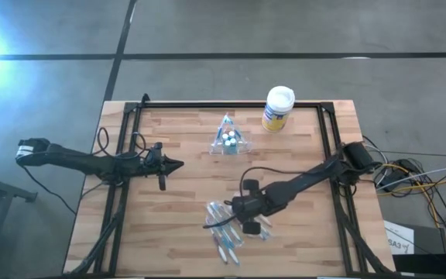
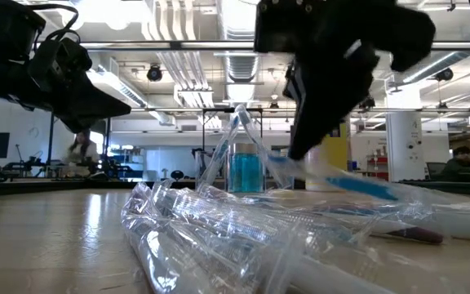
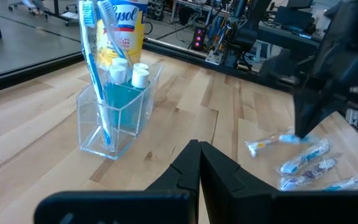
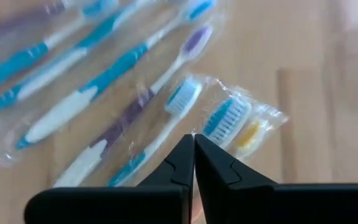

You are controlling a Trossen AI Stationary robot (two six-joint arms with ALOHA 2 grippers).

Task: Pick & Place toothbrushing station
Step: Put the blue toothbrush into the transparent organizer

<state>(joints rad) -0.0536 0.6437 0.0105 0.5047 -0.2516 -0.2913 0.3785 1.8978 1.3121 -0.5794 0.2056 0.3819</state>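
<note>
Toothbrushing station (image 1: 228,139): a small clear plastic cup standing upright on the far middle of the wooden table (image 1: 184,225), with blue-white toothbrushes (image 3: 92,43) and white-capped tubes (image 3: 129,71) poking out of it; a yellow canister (image 1: 278,108) with a white lid stands near it, toward the far right edge; closer to the near edge lies a loose heap of wrapped toothbrushes (image 1: 227,229) in clear sleeves, blue, white and purple among them; the right gripper (image 1: 242,221) is low over that heap, its fingers pressed together, though whether they pinch a wrapper I cannot tell; the left gripper (image 1: 175,164) hovers over the left half of the table, well apart from the cup, fingers pressed together and empty; the tabletop is pale wood planks inside a black frame (image 1: 223,104); grey concrete floor around it; beyond, an open workshop with ceiling ducts and lights.
</note>
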